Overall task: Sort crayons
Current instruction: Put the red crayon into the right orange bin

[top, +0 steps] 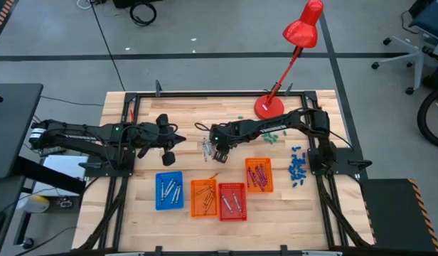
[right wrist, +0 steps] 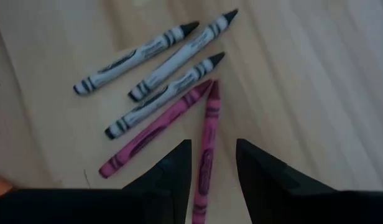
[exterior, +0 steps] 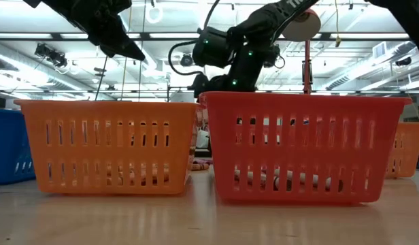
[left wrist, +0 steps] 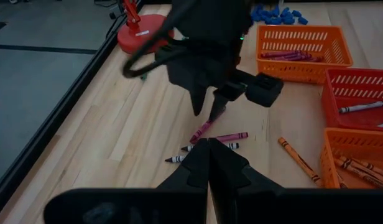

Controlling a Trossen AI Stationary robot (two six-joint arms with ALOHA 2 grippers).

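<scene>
A small heap of loose crayons (top: 207, 148) lies flat on the wooden table: three grey-white crayons (right wrist: 157, 68) and two magenta ones (right wrist: 155, 127). My right gripper (right wrist: 213, 158) hangs open just above them, pointing steeply down, with one magenta crayon (right wrist: 208, 146) showing in the gap between its fingers. In the left wrist view its fingertips (left wrist: 199, 106) stand close over that crayon (left wrist: 203, 129). My left gripper (left wrist: 208, 163) waits shut to the heap's left, clear of it. One orange crayon (left wrist: 297, 158) lies alone near the trays.
Four small slotted trays with crayons stand near the front: blue (top: 169, 190), orange (top: 203, 198), red (top: 232, 201), and another orange (top: 259, 175). Blue bits (top: 297, 167) and teal bits (top: 271, 139) lie at the right. A red desk lamp's base (top: 269, 107) stands at the back.
</scene>
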